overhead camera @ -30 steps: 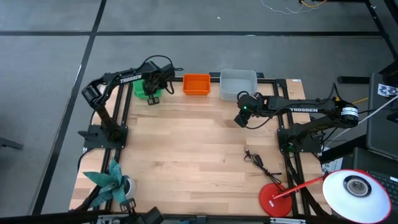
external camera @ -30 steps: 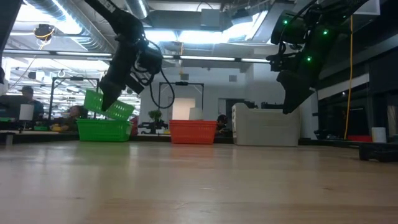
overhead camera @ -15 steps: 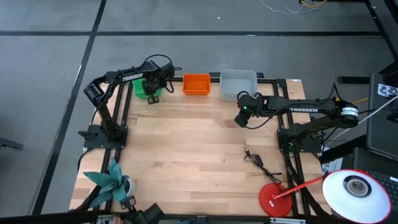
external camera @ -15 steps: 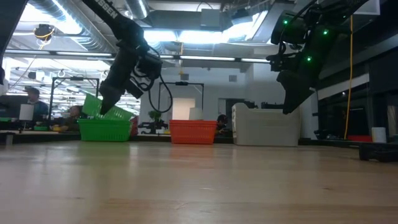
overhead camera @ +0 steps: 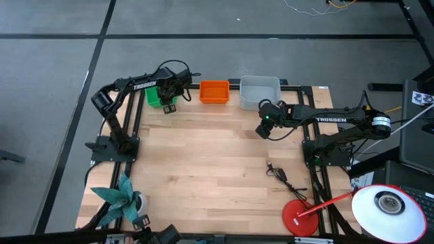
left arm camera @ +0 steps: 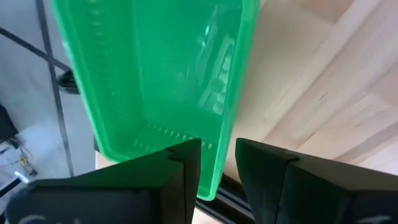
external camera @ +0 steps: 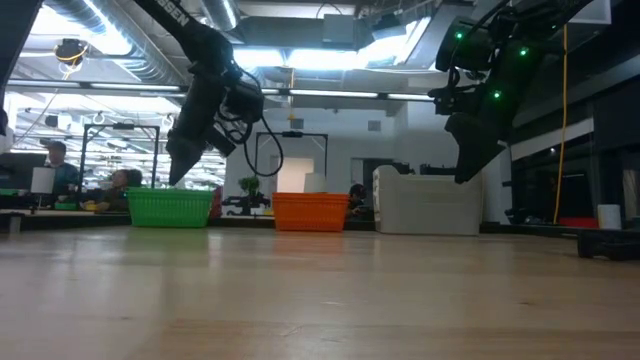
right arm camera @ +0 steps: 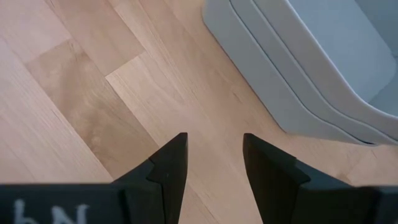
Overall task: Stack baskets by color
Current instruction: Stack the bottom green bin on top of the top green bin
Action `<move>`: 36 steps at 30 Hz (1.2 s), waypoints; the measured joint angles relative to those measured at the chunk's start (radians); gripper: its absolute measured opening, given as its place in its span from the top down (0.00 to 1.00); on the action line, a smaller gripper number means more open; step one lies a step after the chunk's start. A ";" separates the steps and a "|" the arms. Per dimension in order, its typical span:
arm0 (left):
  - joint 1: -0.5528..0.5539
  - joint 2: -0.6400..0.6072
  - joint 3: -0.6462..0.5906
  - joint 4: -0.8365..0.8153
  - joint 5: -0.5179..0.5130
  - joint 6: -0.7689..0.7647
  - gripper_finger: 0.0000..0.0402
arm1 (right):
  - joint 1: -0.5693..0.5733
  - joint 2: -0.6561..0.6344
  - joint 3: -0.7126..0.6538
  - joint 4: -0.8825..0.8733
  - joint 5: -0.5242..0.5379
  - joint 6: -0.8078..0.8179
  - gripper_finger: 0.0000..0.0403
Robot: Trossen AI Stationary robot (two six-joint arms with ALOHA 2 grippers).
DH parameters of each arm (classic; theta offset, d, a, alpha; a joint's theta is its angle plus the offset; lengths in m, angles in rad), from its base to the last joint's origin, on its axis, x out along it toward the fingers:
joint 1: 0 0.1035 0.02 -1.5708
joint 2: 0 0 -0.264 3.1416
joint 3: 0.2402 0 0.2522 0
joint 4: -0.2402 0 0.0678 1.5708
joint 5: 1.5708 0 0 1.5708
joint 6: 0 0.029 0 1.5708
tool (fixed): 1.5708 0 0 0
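Low view is showing bare wooden table nearest, with the three basket stacks lined up along the far edge, apparently so each colour is sitting in its own pile. The green baskets are resting level on the wood, and the left gripper is hanging just above them with its jaws parted a little, gripping nothing; in the left wrist view the green rim is lying just past the separated fingertips, which reads as a basket just let go. The orange baskets are sitting beside the green ones, and the pale grey baskets beyond those. The right gripper is waiting over bare wood near the grey stack, jaws spread and empty.

From above, the green stack is partly covered by the left arm, so how many baskets are nested there cannot be counted. The grey stack is cut off in the right wrist view, though layered rims are showing. The orange stack's count is also unclear.
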 joint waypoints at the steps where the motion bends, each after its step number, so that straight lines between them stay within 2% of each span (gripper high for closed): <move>1: -0.008 -0.009 0.000 0.000 0.000 -0.010 0.77 | 0.000 0.000 0.000 0.000 0.000 0.000 0.61; 3: -0.031 -0.025 0.000 -0.004 0.009 -0.037 0.77 | 0.000 0.000 0.000 0.000 0.000 0.000 0.61; 8: -0.082 -0.058 0.001 -0.111 0.133 -0.084 0.77 | 0.000 0.000 0.000 0.001 0.000 0.002 0.61; 13: -0.064 -0.056 -0.109 -0.124 0.132 -0.089 0.80 | 0.000 0.000 0.000 0.001 0.000 0.003 0.61; 17: -0.033 -0.055 -0.212 -0.024 0.089 -0.089 0.80 | 0.000 0.000 0.000 0.001 0.000 0.003 0.61; 21: -0.018 -0.055 -0.260 0.089 0.025 -0.067 0.80 | 0.000 0.000 0.000 0.001 0.000 0.002 0.61; 27: 0.010 -0.055 -0.274 0.121 -0.180 -0.030 0.80 | 0.000 0.000 0.000 0.001 0.000 0.004 0.61; 31: 0.042 -0.056 -0.274 0.118 -0.187 -0.033 0.80 | 0.000 0.000 0.000 0.001 0.000 0.004 0.61; 36: 0.050 -0.056 -0.274 0.128 -0.114 -0.046 0.80 | 0.000 0.000 0.000 0.001 0.000 0.004 0.61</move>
